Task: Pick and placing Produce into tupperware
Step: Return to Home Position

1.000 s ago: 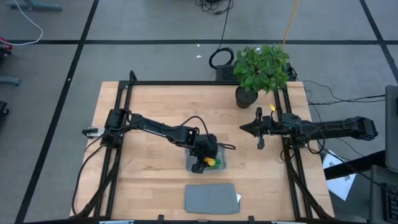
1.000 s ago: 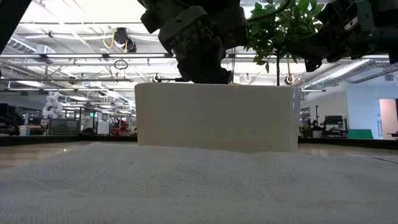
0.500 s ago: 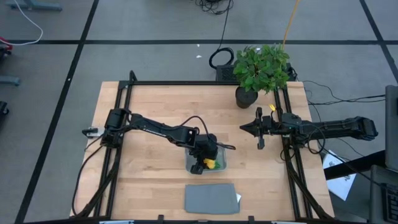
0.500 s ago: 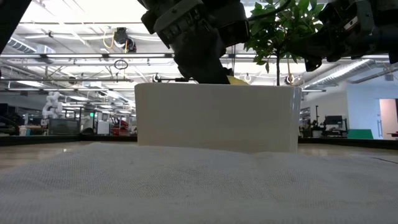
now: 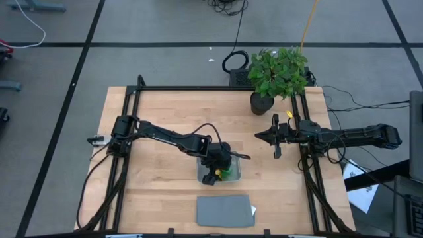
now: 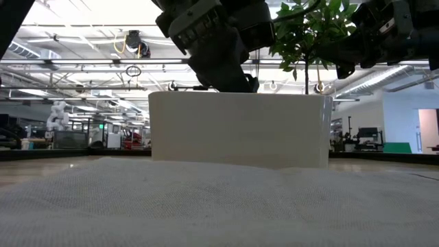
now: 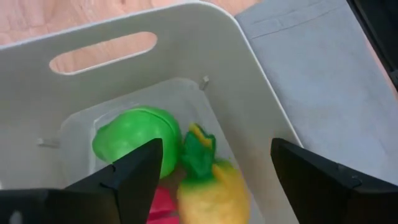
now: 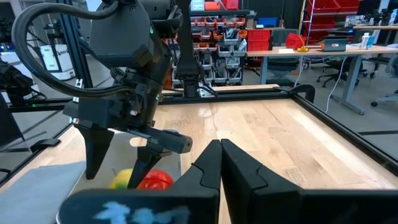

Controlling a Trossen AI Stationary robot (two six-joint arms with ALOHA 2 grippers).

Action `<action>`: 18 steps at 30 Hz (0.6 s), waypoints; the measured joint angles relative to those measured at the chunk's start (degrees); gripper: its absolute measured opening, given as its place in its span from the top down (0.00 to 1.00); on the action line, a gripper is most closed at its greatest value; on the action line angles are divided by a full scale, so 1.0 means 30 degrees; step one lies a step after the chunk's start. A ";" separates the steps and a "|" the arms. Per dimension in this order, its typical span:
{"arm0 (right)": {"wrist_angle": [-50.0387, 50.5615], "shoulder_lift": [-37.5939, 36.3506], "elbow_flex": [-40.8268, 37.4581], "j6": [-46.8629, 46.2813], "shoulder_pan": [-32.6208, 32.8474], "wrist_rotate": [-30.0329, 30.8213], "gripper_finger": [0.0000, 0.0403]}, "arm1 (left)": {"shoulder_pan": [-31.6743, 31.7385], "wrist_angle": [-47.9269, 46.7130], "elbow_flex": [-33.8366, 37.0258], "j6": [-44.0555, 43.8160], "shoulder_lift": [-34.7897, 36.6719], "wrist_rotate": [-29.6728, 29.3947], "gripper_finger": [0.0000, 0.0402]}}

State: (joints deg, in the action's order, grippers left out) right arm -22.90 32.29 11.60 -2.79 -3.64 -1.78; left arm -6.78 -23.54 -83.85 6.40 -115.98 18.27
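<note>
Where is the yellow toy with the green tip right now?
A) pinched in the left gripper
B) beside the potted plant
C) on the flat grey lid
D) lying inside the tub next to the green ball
D: the left wrist view shows the yellow piece lying in the tub beside the round green piece, with the left gripper open and not touching it.

Smooth matt plastic tupperware (image 7: 186,56) holds glossy plastic produce (image 7: 134,146) on a pale wood-grain table (image 5: 165,112).
</note>
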 joint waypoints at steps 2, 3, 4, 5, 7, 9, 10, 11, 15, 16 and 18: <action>0.0000 0.0000 0.0000 0.0000 0.0001 -0.0001 1.00 | 0.0007 0.0011 0.0002 0.0164 0.0000 -0.0048 0.25; 0.0000 0.0000 0.0000 0.0000 0.0001 -0.0001 1.00 | 0.0006 -0.0005 0.0000 0.0290 0.0033 -0.0064 0.25; 0.0000 0.0000 0.0000 0.0000 0.0001 -0.0001 1.00 | 0.0006 -0.0123 0.0007 0.0404 0.0153 -0.0124 0.26; 0.0007 0.0000 0.0000 0.0000 0.0001 -0.0001 1.00 | 0.0006 -0.0228 0.0007 0.0471 0.0312 -0.0205 0.26; 0.0004 0.0000 0.0000 0.0000 -0.0003 -0.0001 1.00 | -0.0002 -0.0292 0.0007 0.0658 0.0915 -0.0671 0.26; 0.0007 -0.0007 0.0000 0.0000 -0.0005 -0.0001 1.00 | -0.0002 -0.0474 0.0007 0.0774 0.1639 -0.1276 0.26; 0.0008 -0.0006 0.0000 0.0000 -0.0006 -0.0001 1.00 | 0.0006 -0.0492 0.0007 0.0775 0.1996 -0.1413 0.27; 0.0015 0.0000 0.0000 0.0000 0.0001 -0.0001 1.00 | 0.0006 -0.0588 0.0007 0.0763 0.2354 -0.1425 0.28; 0.0011 0.0000 0.0000 0.0000 -0.0006 -0.0001 1.00 | 0.0002 -0.1127 0.0000 0.0398 0.3673 -0.1504 0.40; 0.0012 -0.0007 0.0000 0.0000 -0.0004 -0.0001 1.00 | -0.0007 -0.1455 0.0000 0.0348 0.3916 -0.1667 0.46; 0.0015 0.0000 0.0000 0.0000 -0.0005 -0.0001 1.00 | -0.0079 -0.1758 0.0000 0.0395 0.4285 -0.2372 0.59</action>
State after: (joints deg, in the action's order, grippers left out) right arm -22.85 32.29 11.60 -2.79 -3.66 -1.78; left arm -7.02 -28.82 -83.85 7.58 -103.13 11.15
